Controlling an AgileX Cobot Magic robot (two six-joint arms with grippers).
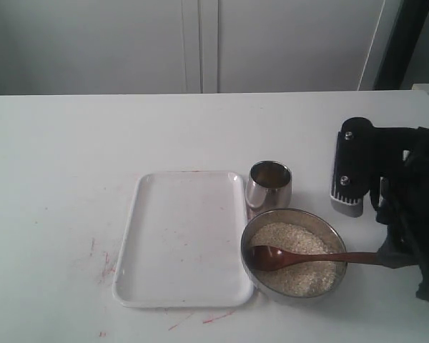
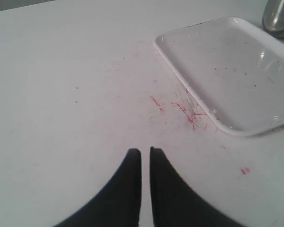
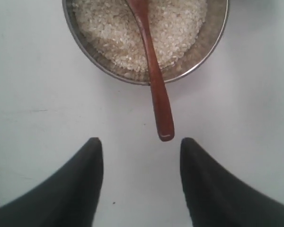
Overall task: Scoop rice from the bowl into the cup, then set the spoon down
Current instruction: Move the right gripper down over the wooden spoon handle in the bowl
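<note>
The steel bowl [image 1: 294, 251] holds off-white rice [image 1: 293, 257] at the front right of the table. The wooden spoon [image 1: 307, 257] lies with its head in the rice and its handle sticking out over the bowl's right rim. Just behind the bowl stands the small steel cup [image 1: 269, 186]. My right gripper [image 3: 141, 142] is open, its fingers just short of the handle end of the spoon [image 3: 154, 75], not touching it; the bowl [image 3: 213, 45] and rice [image 3: 113, 23] lie beyond. My left gripper [image 2: 145, 152] is shut on nothing above bare table.
A white tray [image 1: 182, 239] lies left of the bowl and cup; its corner [image 2: 227, 71] shows in the left wrist view. Red marks [image 2: 189, 113] stain the table near it. The right arm [image 1: 393, 193] stands right of the bowl.
</note>
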